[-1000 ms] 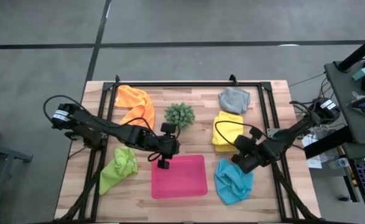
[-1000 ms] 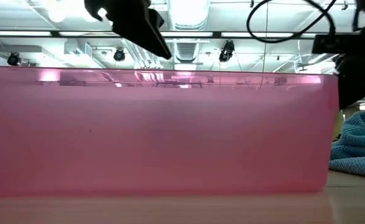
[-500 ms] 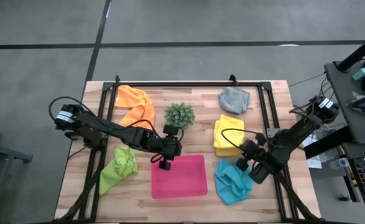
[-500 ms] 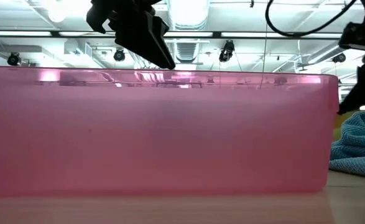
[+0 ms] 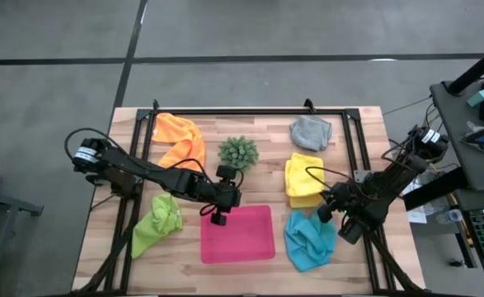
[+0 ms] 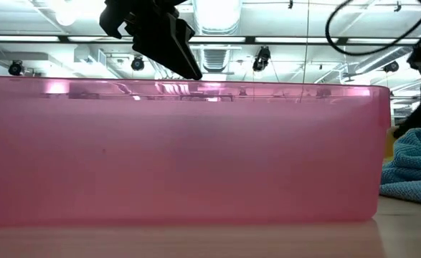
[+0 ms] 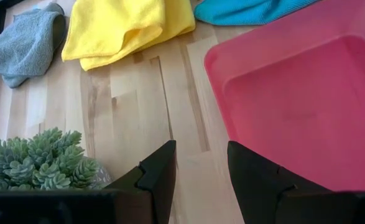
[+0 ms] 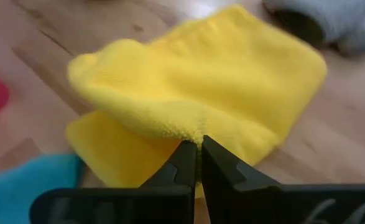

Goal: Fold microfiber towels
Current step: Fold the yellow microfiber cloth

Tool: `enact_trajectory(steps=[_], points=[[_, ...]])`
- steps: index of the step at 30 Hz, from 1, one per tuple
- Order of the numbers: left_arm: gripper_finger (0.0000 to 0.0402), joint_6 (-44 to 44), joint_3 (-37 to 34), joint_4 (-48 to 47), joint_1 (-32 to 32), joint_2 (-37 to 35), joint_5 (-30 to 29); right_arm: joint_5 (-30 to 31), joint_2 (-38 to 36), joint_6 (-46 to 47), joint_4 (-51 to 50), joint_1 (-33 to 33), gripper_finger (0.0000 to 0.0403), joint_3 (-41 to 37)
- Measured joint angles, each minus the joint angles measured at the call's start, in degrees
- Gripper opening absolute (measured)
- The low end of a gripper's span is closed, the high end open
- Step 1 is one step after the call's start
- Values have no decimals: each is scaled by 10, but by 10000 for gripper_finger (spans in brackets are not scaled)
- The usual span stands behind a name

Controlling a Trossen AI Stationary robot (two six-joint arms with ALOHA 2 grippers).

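Near the surface's right edge, the right end effector (image 8: pixel 199 149), fingers together, nips a corner of the yellow towel (image 5: pixel 303 176). My advice: carry that corner across squarely, keeping tension. The left end effector (image 7: pixel 199 165) waits parted beside the pink tray (image 5: pixel 237 233).

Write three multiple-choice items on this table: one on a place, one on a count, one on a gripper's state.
1. What lies nearest the grey towel?
A. lime towel
B. yellow towel
C. orange towel

2. How many towels lie on the table?
A. three
B. five
C. seven

3. The right gripper is:
A. shut on the yellow towel
B. open over the tray
C. shut on the plant

Answers:
1. B: the yellow towel lies just beside the grey one.
2. B: orange, grey, yellow, lime and blue.
3. A: its fingers pinch a raised yellow fold.
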Motion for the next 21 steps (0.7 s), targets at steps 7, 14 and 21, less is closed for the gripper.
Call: enact_trajectory(steps=[7,14,21], points=[[129,0,0,2,0,0,0,-79,0,-41,1,4,9,7],[129,12,0,47,0,0,1,-120,0,-94,-7,4,20,27],[129,25,-1,70,0,0,2,-183,0,-81,-51,4,95,37]])
